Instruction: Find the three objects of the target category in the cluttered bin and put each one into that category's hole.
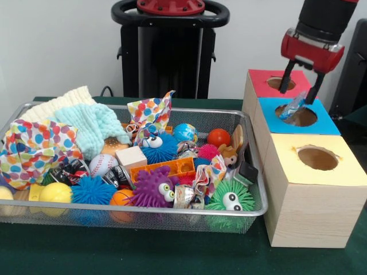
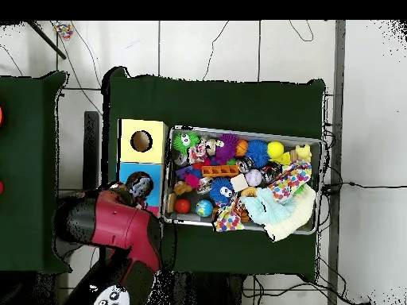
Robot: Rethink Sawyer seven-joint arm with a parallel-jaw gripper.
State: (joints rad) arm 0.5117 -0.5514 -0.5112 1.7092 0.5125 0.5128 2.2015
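Gripper (image 1: 303,98) is above the blue-topped box (image 1: 327,123), fingers open, having let go of a crinkly silver-blue wrapper (image 1: 294,107). Wrapper is dropping from the fingertips, lower end right at the rim of the blue box's hole (image 1: 300,116); can't tell if it touches the rim. In the overhead view the wrapper (image 2: 141,187) shows as a shiny patch over the same hole, w/ the red arm (image 2: 119,226) just below it.

Behind the gripper in the front view: red-topped box (image 1: 265,82) w/ its own hole. In front of the gripper: yellow-topped box (image 1: 312,186), hole open and tan inside. All three boxes sit touching in a row on the green table (image 1: 172,252).

Wire bin (image 1: 137,211) lies to one side of the gripper, well apart from it, beside the boxes. It is packed w/ clutter: green spiky ball w/ eye (image 1: 230,198), purple spiky ball (image 1: 152,188), blue spiky ball (image 1: 93,189), orange block (image 1: 166,168), red ball (image 1: 218,137), globe ball (image 1: 184,133), baseball (image 1: 103,164), dotted cloth (image 1: 34,150), mint knit cloth (image 1: 92,127). More shiny wrappers in the bin, e.g. one (image 1: 184,196) near the front rim btwn the purple and green balls.
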